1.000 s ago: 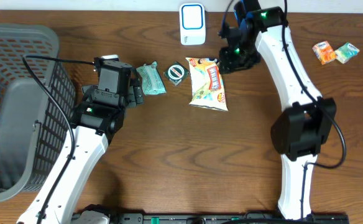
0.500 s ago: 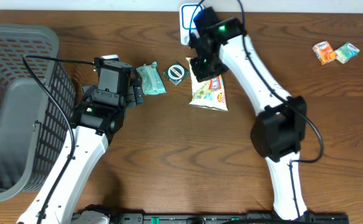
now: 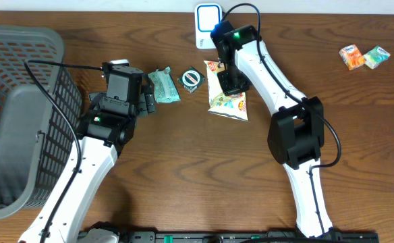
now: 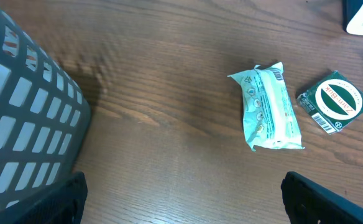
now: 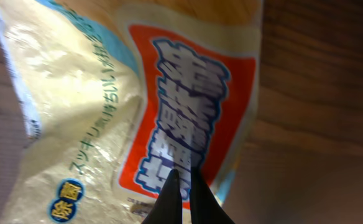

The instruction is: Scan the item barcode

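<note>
Right gripper (image 5: 181, 186): fingers pressed together, tips over snack bag (image 3: 228, 101), upper centre | left gripper (image 4: 184, 199): spread, idle | advice: pinch bag edge firmly, present barcode toward white scanner (image 3: 208, 17).

On your far left, a grey basket (image 3: 52, 91) with slatted walls sits on the brown wooden surface (image 3: 197, 175). Right of it, you've got a mint-green packet (image 3: 164, 86) lying flat, and just beside that, apart from it, a small dark green pack with a round white label (image 3: 191, 79). Well off at the top right, an orange packet (image 3: 351, 56) and a pale green packet (image 3: 378, 56) lie side by side.
</note>
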You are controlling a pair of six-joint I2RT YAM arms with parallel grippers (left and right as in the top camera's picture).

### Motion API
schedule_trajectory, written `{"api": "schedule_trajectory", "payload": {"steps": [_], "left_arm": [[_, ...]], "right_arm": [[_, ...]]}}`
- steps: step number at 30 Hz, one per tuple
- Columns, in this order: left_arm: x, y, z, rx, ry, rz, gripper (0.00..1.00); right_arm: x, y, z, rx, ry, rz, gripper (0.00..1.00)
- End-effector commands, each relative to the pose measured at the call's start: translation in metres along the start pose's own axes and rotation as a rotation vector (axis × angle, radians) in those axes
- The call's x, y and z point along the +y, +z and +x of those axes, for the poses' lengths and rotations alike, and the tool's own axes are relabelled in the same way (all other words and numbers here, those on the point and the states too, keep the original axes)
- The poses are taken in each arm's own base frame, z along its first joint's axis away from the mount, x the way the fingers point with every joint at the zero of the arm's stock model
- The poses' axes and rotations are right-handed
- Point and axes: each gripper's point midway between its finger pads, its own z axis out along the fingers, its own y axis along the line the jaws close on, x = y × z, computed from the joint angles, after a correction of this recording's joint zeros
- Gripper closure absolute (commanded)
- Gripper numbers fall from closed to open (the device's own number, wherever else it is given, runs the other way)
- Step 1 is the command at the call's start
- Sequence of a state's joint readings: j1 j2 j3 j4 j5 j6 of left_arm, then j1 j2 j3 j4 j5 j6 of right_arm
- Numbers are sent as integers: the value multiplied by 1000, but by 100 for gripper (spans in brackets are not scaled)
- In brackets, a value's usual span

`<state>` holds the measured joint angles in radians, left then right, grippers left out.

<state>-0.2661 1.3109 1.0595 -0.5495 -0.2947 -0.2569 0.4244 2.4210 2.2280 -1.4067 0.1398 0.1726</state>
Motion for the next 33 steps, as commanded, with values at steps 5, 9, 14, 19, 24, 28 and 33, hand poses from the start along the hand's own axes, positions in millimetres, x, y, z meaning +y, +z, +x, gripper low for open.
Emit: {"api": "schedule_trajectory", "payload": {"steps": [5, 9, 14, 19, 24, 28, 33], "left_arm": [[4, -2, -4, -14, 7, -16, 2], [4, -2, -4, -14, 7, -16, 2], [4, -2, -4, -14, 7, -16, 3], [4, -2, -4, -14, 7, -16, 2], [4, -2, -4, -14, 7, -16, 2], [4, -2, -4, -14, 7, -16, 2], [4, -2, -4, -14, 7, -16, 2]], "right_arm": [[-23, 4, 7, 36, 27, 79, 99], [-38, 2, 13, 55, 22, 154, 99], [-31, 0, 14, 61, 18, 124, 99], [-22, -16, 10, 17, 12, 97, 99], [0, -35, 4, -35, 6, -5, 88], [25, -38, -5, -79, -10, -96, 59], [39, -41, -10, -117, -41, -75, 51]]}}
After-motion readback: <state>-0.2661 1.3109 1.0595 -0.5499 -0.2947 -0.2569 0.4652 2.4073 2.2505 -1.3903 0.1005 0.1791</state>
